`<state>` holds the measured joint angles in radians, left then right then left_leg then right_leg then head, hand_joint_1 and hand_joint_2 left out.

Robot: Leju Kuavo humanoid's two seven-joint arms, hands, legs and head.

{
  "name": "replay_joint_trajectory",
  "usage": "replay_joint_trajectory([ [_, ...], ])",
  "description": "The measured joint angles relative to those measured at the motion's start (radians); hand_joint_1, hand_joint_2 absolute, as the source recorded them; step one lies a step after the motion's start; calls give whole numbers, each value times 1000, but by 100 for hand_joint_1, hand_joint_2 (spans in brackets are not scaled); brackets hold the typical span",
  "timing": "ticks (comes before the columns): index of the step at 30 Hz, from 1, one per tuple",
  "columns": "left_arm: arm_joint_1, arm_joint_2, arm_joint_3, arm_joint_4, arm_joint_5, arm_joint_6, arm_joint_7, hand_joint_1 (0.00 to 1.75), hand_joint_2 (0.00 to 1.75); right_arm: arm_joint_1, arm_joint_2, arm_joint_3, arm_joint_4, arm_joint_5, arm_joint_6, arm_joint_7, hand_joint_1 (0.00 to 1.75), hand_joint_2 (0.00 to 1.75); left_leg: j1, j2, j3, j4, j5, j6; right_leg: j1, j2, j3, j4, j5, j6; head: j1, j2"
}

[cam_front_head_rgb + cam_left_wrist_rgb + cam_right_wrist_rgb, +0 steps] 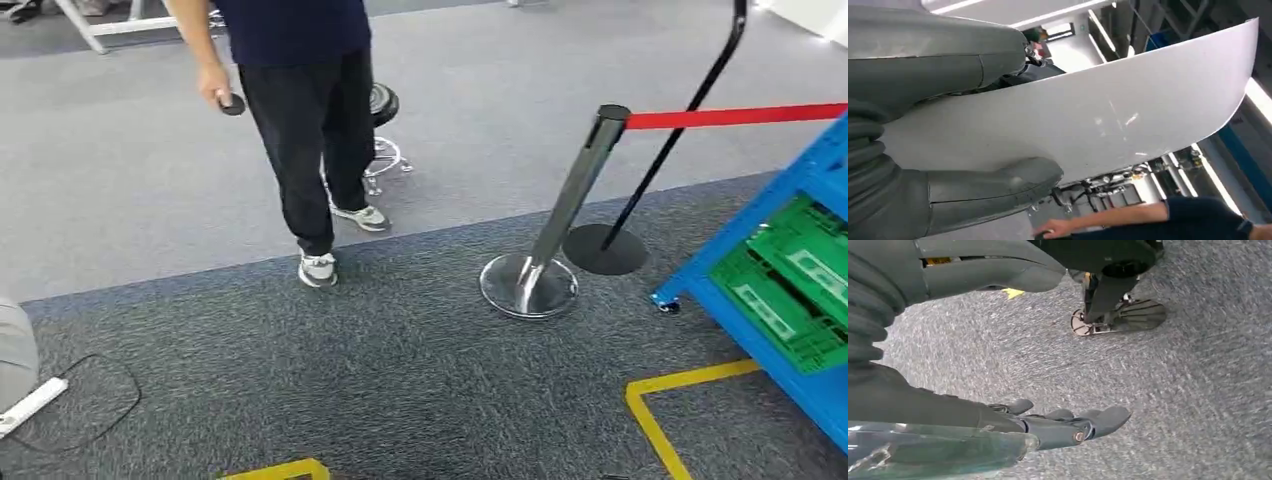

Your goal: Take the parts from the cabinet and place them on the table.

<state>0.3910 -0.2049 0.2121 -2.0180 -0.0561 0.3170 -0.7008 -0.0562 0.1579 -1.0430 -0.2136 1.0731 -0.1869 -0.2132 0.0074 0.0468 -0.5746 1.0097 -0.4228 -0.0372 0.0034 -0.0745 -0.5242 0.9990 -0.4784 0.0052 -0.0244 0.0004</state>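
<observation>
The left hand (943,130) grips a curved white panel part (1108,115), its thick thumb on one face and its fingers on the other, the panel's edge wedged between them. The right hand (1013,385) holds nothing: its dark fingers (1098,421) lie stretched out and apart from the thumb, over speckled grey carpet (1198,390). In the head view, a chrome stanchion post (565,215) stands on the dark carpet, leaning in the picture, with a red belt (740,117) running from its top. Just behind its round base sits a black disc base (605,250) carrying a thin black pole. Near the post, on the belt's side, is a blue cabinet (800,180) holding green crates (800,275). On the post's other side a person in dark trousers (310,130) stands, holding a small black object (232,104). Yellow floor tape (660,400) lies in front of the cabinet.
</observation>
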Motion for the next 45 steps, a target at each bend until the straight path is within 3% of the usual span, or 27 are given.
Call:
replay_joint_trajectory([
  [1, -2, -3, 0, 0, 2, 0, 0, 175, 175, 1, -2, 0, 0, 2, -3, 6, 0, 175, -7, 33, 15, -32, -10, 6, 10, -6, 0, 4, -7, 7, -1, 0],
  [5, 5, -13, 7, 0, 4, 5, 0, 175, 175, 0, -4, 0, -1, 0, -8, 4, 0, 175, -7, -17, 11, -36, -3, 31, 6, -38, 14, -2, -13, 24, 3, 0],
  [7, 5, -18, 8, 0, 5, 5, 0, 175, 175, 0, -5, 0, -1, 0, -8, 3, 0, 175, 1, -29, 12, -37, 1, 43, 2, 42, -12, 57, -56, 36, 11, 0],
  [8, 4, -19, 9, 0, 5, 5, 0, 175, 175, 0, -5, 0, -1, 0, -8, 3, 0, 175, 1, -40, 11, -37, 2, 46, 1, 62, -47, 134, -97, 38, 12, 0],
  [10, 5, -22, 9, 0, 5, 5, 0, 175, 175, 6, -5, 0, -1, -1, -8, 4, 0, 175, 1, -62, 8, -37, 2, 48, 0, 71, -128, 303, -164, 41, 12, 0],
  [11, 5, -24, 10, 1, 8, 5, 0, 175, 175, 8, -5, 0, -1, -2, -8, 0, 0, 175, 1, -76, 8, -37, 3, 48, 0, 71, -149, 338, -166, 41, 11, 0],
  [13, 5, -26, 14, 2, 22, -8, 0, 175, 175, 8, -5, 0, -1, -4, -7, -20, 0, 175, 3, -102, 10, -36, 4, 45, -5, 74, -114, 252, -96, 41, 12, 0],
  [15, 0, -26, 18, 3, 26, -30, 0, 175, 175, 4, -5, 0, -1, -4, -3, -45, 0, 175, 9, -124, 10, -32, 4, 36, -16, 105, -28, 68, -6, 46, 12, 0],
  [16, -6, -26, 22, 3, 26, -35, 0, 175, 175, 2, -5, 0, -1, -2, -1, -55, 0, 175, 6, -134, 7, -28, 4, 28, -21, 149, -8, 23, -16, 53, 12, 0],
  [20, -30, -27, 22, 6, 25, -35, 0, 175, 175, -11, -6, -1, -1, -2, 0, -86, 0, 175, 13, -170, -8, -33, 20, -1, -10, 116, -4, 21, -6, 19, 11, 0],
  [21, -34, -26, 22, 9, 26, -32, 0, 175, 175, -14, -6, -1, -2, -3, -2, -86, 0, 175, 14, -147, -10, -26, 14, -1, -13, 104, -5, 16, 0, 8, 11, 0],
  [22, -41, -25, 22, 12, 27, -31, 0, 175, 175, -15, -7, 0, -2, -6, -3, -87, 0, 175, 7, -93, -24, 4, -13, -2, -12, 97, -6, 16, 2, 3, 5, 0],
  [23, -53, -25, 21, 16, 28, -31, 0, 175, 175, -14, -8, -1, -2, -9, -4, -87, 0, 175, 5, -70, -57, 73, -56, -5, -9, 83, -9, 16, 2, -1, 2, 0],
  [25, -64, -23, 19, 26, 23, -28, 0, 175, 175, -9, -13, -1, -2, -15, -5, -79, 0, 175, 6, -59, -136, 246, -134, -7, -3, 55, -14, 16, 2, -5, 3, 0],
  [26, -64, -21, 19, 29, 20, -27, 0, 175, 175, -8, -15, -2, -2, -16, -5, -76, 0, 175, 5, -59, -159, 296, -147, -6, -1, 43, -16, 16, 2, -6, 3, 0],
  [27, -65, -18, 19, 35, 17, -26, 0, 175, 175, -8, -17, -2, -2, -16, -5, -75, 0, 175, 5, -59, -155, 294, -133, -4, 0, 30, -16, 16, 2, -6, 3, 0],
  [29, -68, -16, 19, 40, 17, -22, 0, 175, 175, -10, -18, -2, -2, -16, -5, -70, 0, 175, 2, -50, -82, 162, -56, 4, 2, 5, -13, 16, 0, -7, 3, 0],
  [30, -70, -16, 19, 41, 17, -20, 0, 175, 175, -11, -18, -2, -2, -16, -5, -61, 0, 175, -3, -19, -28, 64, -17, 10, 3, -6, -10, 16, -1, -5, 3, 0],
  [31, -73, -14, 18, 42, 17, -17, 0, 175, 175, -10, -18, -2, -2, -15, -5, -51, 0, 175, -11, 49, 10, -4, -6, 15, 7, -13, -8, 17, -3, -2, 2, 0],
  [32, -81, -13, 16, 43, 17, -14, 0, 175, 175, -9, -18, -3, -2, -15, -5, -42, 0, 175, -18, 55, 14, -22, -11, 21, 14, -24, -9, 22, -10, 3, 2, 0],
  [35, -79, -9, 11, 50, 17, -9, 0, 175, 175, -8, -17, -5, -1, -14, -5, -23, 0, 175, -21, 8, 2, -23, -7, 34, 12, -62, 1, 11, -9, 14, 7, 0],
  [36, -80, -8, 11, 50, 17, -8, 0, 175, 175, -9, -17, -5, -2, -13, -5, -22, 0, 175, -11, -7, 7, -31, 1, 44, 10, -58, -3, 15, -16, 23, 6, 0],
  [38, -83, -8, 7, 53, 17, -8, 0, 175, 175, -10, -16, -6, -1, -13, -3, -25, 0, 175, -7, -26, 5, -31, 5, 52, 4, 48, -35, 94, -66, 34, 13, 0],
  [39, -85, -7, 4, 55, 15, -10, 0, 175, 175, -8, -16, -8, -1, -10, 0, -28, 0, 175, -6, -41, 3, -31, 6, 55, 3, 66, -75, 183, -108, 37, 12, 0],
  [41, -86, -6, 2, 60, 14, -11, 0, 175, 175, -3, -15, -8, -1, -4, 2, -33, 0, 175, -6, -72, 0, -30, 7, 57, 2, 71, -152, 334, -160, 40, 12, 0],
  [43, -86, -6, 2, 66, 13, -11, 0, 175, 175, -2, -15, -8, -1, 1, 5, -39, 0, 175, -5, -103, 1, -29, 9, 55, 1, 73, -148, 304, -115, 40, 12, 0],
  [45, -87, -5, 0, 68, 11, -10, 0, 175, 175, -5, -15, -8, -1, 2, 6, -44, 0, 175, -2, -133, 2, -29, 12, 50, -6, 93, -67, 126, -17, 39, 12, 0],
])
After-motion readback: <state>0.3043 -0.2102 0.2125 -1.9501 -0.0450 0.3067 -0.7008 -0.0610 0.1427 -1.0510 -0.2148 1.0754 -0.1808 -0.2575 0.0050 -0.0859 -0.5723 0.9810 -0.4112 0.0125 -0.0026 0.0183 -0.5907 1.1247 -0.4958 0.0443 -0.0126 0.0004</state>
